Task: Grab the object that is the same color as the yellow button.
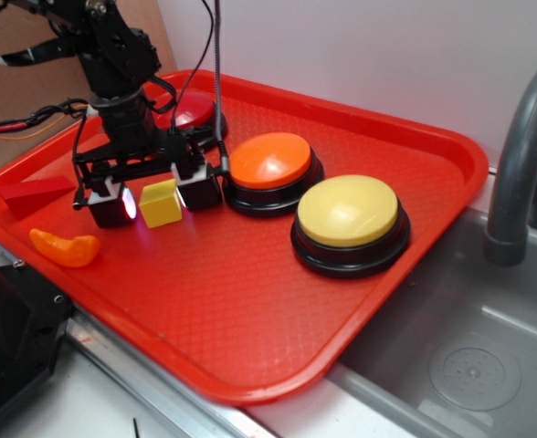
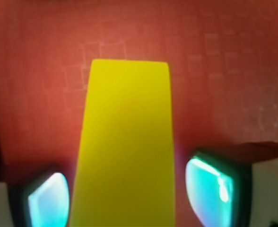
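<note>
The small bright-yellow cube (image 1: 161, 203) sits on the red tray (image 1: 250, 301), left of the buttons. My gripper (image 1: 155, 195) is lowered over it, open, with one finger on each side of the cube. In the wrist view the cube (image 2: 127, 142) fills the middle between the two glowing pads (image 2: 210, 189). A thin strip of red tray shows between the cube and the right pad, and the left pad is very close to the cube. The pale-yellow dome button (image 1: 349, 212) on its black base stands to the right of the cube.
An orange dome button (image 1: 270, 161) stands just right of the gripper, and a red dome button (image 1: 191, 109) is behind it. A red wedge (image 1: 36, 193) and an orange curved piece (image 1: 65, 247) lie at the tray's left. A grey sink and faucet (image 1: 520, 173) are on the right.
</note>
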